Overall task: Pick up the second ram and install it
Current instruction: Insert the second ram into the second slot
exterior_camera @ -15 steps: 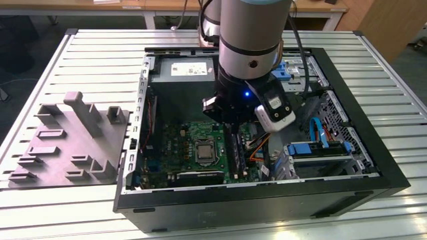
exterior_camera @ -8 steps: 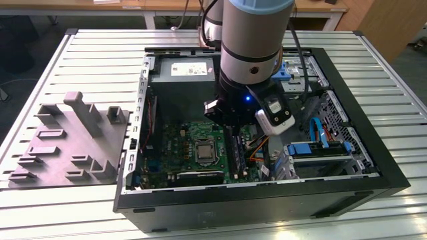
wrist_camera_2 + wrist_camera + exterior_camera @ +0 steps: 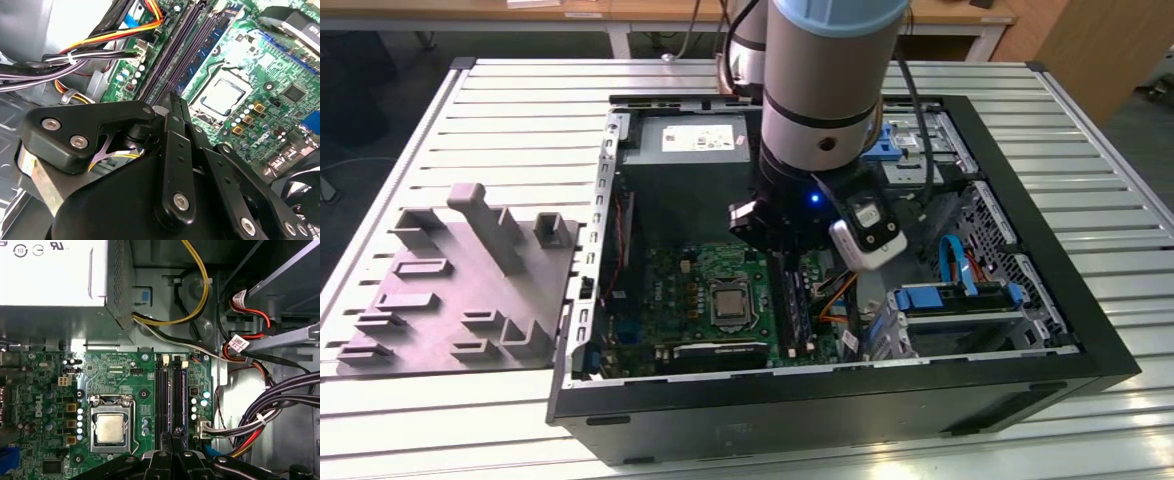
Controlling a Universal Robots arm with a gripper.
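Exterior view: grey robot arm (image 3: 827, 80) reaches into the open black computer case (image 3: 854, 395) on a slatted metal table (image 3: 520, 110). Its black gripper (image 3: 790, 265) is low over the green motherboard (image 3: 680, 290).

Second wrist view: the gripper (image 3: 172, 97) has its fingers (image 3: 172, 130) pressed together, nothing between them. The second ram (image 3: 202, 47), a slim blue-green board with black chips, stands seated in a long black socket just beside the tips (contact unclear).

First wrist view: the gripper (image 3: 172, 432) sits at the near end of the sockets. The second ram (image 3: 184, 390) stands upright in its socket, right of the silver square processor (image 3: 111, 429).
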